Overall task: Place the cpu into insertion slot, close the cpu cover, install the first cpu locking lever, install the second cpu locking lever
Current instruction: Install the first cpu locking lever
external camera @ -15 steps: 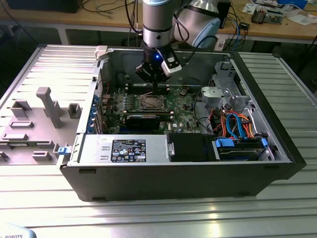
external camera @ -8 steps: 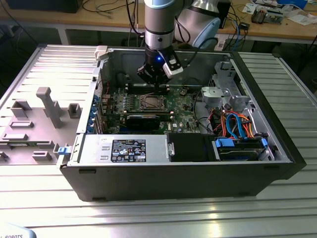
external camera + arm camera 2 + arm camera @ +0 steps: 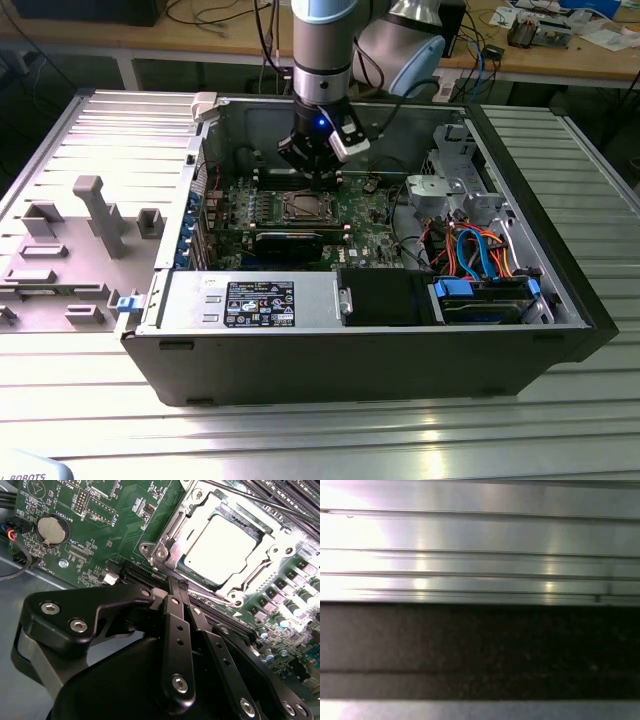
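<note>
The cpu lies flat in the insertion slot on the green motherboard, its pale metal top showing through the window of the cpu cover, which lies down over it. A thin wire lever runs along the slot's far side, and another runs along the side nearest the fingers. My gripper is shut with its black fingertips together and nothing visible between them, just off the slot's edge. In the exterior view the gripper hangs just above the back edge of the insertion slot.
The open computer case stands on a ribbed metal table. A round coin battery sits on the board. A black card, drive cage, orange and blue cables and a power supply surround the slot.
</note>
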`<state>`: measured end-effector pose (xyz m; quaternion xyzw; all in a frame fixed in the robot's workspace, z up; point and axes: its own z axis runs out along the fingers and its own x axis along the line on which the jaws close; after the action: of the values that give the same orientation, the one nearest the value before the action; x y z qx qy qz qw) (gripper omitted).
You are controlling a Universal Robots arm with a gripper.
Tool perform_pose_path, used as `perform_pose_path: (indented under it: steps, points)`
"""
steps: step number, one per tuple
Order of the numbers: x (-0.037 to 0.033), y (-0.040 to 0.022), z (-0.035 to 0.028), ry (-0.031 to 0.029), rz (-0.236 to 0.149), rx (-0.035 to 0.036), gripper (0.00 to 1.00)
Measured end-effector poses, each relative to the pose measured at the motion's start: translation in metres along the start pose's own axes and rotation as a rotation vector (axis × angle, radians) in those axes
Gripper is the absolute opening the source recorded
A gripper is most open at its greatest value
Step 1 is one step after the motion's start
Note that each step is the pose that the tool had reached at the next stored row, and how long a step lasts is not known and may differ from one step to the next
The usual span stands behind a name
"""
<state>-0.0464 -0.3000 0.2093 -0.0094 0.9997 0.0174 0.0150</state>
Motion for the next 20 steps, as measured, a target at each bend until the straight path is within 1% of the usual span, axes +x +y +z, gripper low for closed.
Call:
perform_pose_path:
  steps: [8,20]
  points:
    - [-0.0002,-0.0001,0.0025,0.0000,0.000,0.0000,0.11]
    - [-0.0002,-0.0001,0.0014,0.0001,0.000,0.0003,0.11]
